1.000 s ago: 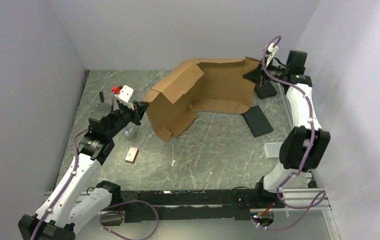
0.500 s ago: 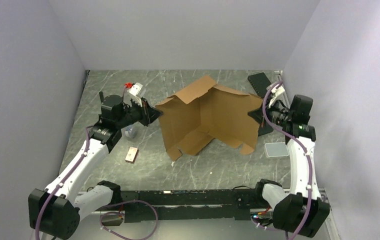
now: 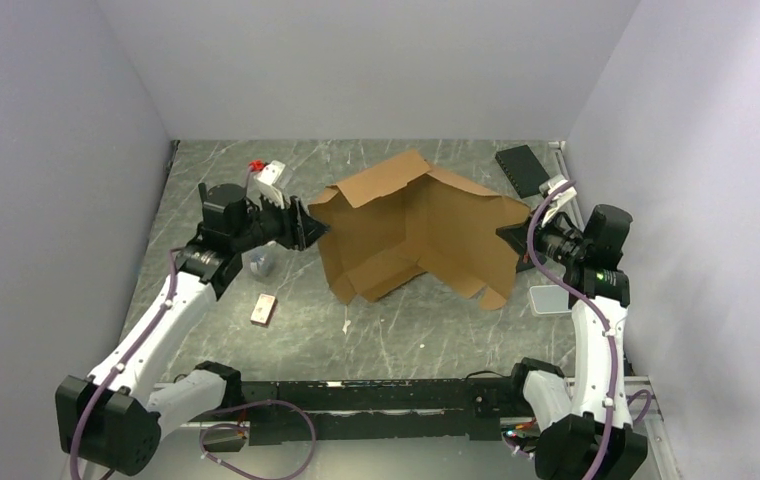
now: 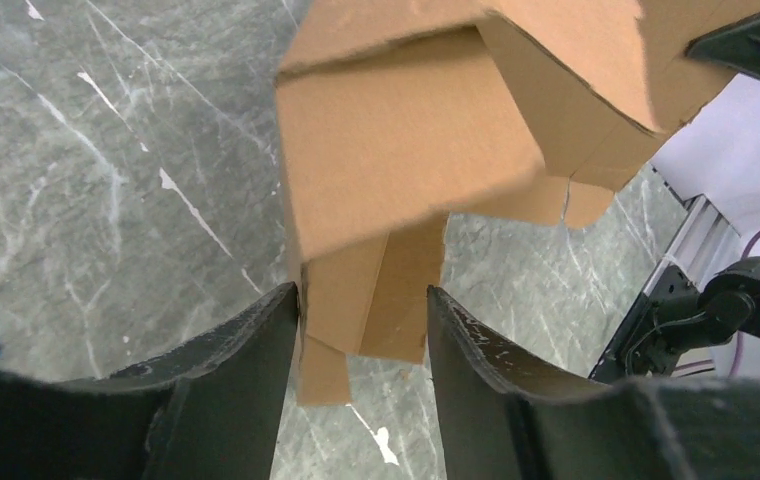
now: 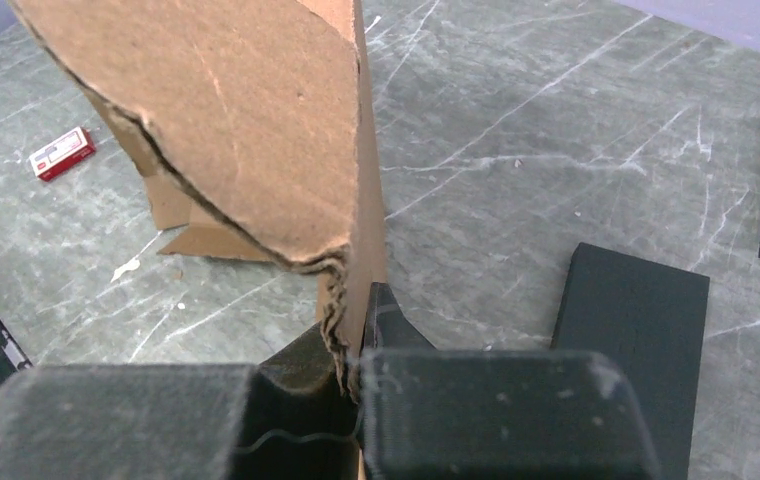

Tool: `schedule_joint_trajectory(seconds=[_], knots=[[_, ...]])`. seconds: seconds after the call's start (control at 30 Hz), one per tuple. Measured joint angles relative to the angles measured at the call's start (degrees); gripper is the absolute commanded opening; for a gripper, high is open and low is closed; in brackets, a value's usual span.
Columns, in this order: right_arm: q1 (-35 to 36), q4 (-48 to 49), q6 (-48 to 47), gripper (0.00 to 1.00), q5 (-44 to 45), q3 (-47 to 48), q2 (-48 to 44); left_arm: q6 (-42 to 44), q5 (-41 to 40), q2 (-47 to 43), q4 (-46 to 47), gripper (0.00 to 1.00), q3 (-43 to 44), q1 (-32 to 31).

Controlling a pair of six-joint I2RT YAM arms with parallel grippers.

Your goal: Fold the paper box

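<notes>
Half folded, the plain brown corrugated paper box needs creasing: right gripper pinches its wall; left gripper gapes and probably must regrip a flap.

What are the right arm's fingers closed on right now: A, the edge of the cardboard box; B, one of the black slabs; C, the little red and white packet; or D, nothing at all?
A: the right wrist view shows the right arm's fingers pinched shut on the ragged lower edge of the paper box, which stands upright between them.
</notes>
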Motion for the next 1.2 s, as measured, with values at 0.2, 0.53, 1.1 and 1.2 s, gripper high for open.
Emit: schedule_joint_trajectory(seconds=[0.2, 0.53, 1.1, 1.2], knots=[[-0.13, 0.98, 0.66, 0.00, -0.44, -0.61, -0.44, 2.03, -1.18, -5.40, -6.12, 0.82, 2.84, 0.00], [-0.15, 1.40, 1.31, 0.00, -0.63, -1.03, -0.52, 10.43, -1.77, -11.56, -13.16, 0.89, 11.61, 0.00], [-0.17, 1.79, 1.01, 0.00, -3.21, -1.64, -0.68, 54.42, -16.52, 4.31, -2.21, 0.92, 13.07, -18.25], [-0.17, 1.77, 0.76, 0.00, -3.63, -1.64, -0.68, 59.95, -19.28, 8.61, 3.39, 0.92, 13.09, -18.18]])
